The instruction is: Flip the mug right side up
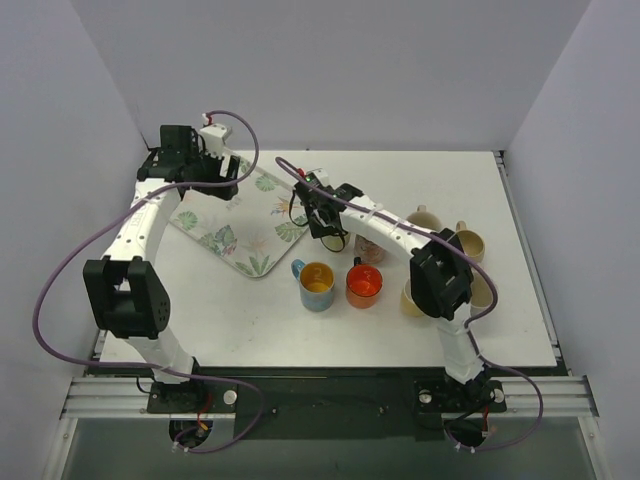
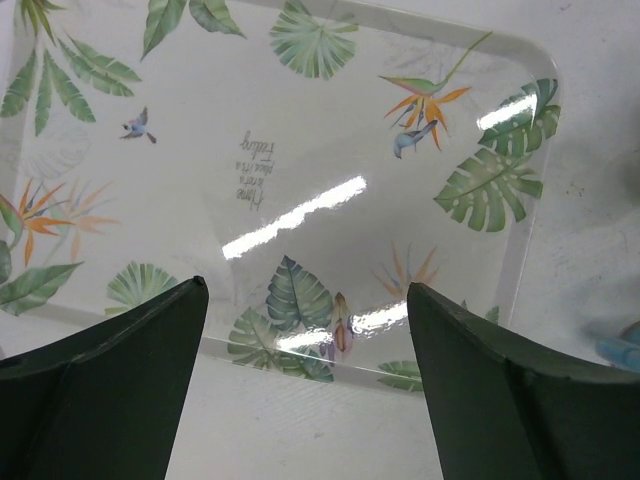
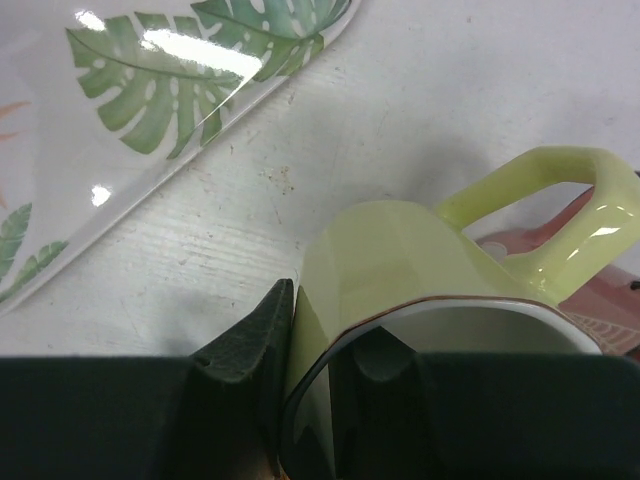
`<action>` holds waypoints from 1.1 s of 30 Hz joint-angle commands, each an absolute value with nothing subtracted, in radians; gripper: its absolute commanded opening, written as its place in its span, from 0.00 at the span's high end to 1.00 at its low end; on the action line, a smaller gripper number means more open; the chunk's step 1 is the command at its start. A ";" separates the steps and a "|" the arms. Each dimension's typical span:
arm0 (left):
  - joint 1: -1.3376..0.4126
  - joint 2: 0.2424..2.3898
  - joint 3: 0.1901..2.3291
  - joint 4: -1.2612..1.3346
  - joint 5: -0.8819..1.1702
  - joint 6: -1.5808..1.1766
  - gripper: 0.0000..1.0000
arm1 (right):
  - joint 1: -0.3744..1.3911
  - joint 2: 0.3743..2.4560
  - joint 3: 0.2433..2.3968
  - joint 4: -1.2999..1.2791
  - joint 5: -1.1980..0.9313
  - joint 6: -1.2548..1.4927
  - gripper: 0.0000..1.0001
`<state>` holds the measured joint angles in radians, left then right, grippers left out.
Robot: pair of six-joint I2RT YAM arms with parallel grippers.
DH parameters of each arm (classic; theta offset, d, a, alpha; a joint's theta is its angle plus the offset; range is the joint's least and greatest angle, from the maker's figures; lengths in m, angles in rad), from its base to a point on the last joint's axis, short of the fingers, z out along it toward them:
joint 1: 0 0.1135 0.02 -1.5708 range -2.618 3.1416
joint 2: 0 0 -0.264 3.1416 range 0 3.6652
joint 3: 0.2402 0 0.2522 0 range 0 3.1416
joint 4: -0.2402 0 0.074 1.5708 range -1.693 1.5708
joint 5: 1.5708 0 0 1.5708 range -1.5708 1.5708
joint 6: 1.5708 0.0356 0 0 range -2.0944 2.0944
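Note:
A light green mug (image 3: 400,260) with a brown rim and a loop handle (image 3: 560,190) is in my right gripper (image 3: 325,330). The gripper is shut on the mug's wall, one finger outside and one inside the opening, which faces the wrist camera. In the top view the right gripper (image 1: 330,232) is at mid-table, just right of the tray, and hides most of the mug (image 1: 340,243). My left gripper (image 2: 305,300) is open and empty, hovering over the back part of the leaf-print tray (image 2: 300,150); in the top view the left gripper (image 1: 215,185) is at the back left.
The leaf-print tray (image 1: 240,235) lies left of centre. An upright blue mug (image 1: 316,285) and an orange mug (image 1: 364,283) stand in front. A pink mug (image 1: 370,250) and several beige mugs (image 1: 468,243) cluster at the right, beside the right arm.

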<state>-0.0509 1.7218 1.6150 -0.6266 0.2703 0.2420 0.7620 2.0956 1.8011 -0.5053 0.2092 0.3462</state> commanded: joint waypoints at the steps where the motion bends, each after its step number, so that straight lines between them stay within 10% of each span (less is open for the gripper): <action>1: -0.049 1.649 1.609 -0.543 0.245 0.262 0.09 | 0.738 2.134 1.884 -0.506 0.184 0.380 1.00; 14: -0.049 1.646 1.589 -0.532 0.239 0.276 0.07 | 0.722 2.236 1.960 -0.506 0.124 0.403 0.99; 24: -0.051 1.620 1.523 -0.489 0.232 0.249 0.07 | 0.759 2.042 1.937 -0.525 0.127 0.316 0.09; 33: -0.051 1.508 1.332 -0.289 0.147 0.100 0.07 | 0.683 1.606 1.626 -0.427 0.135 0.186 0.07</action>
<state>-0.0505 1.6154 1.4055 -0.4564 0.2008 0.1913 0.7540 1.8317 1.7691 -0.4690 0.1001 0.2497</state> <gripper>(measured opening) 0.932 0.928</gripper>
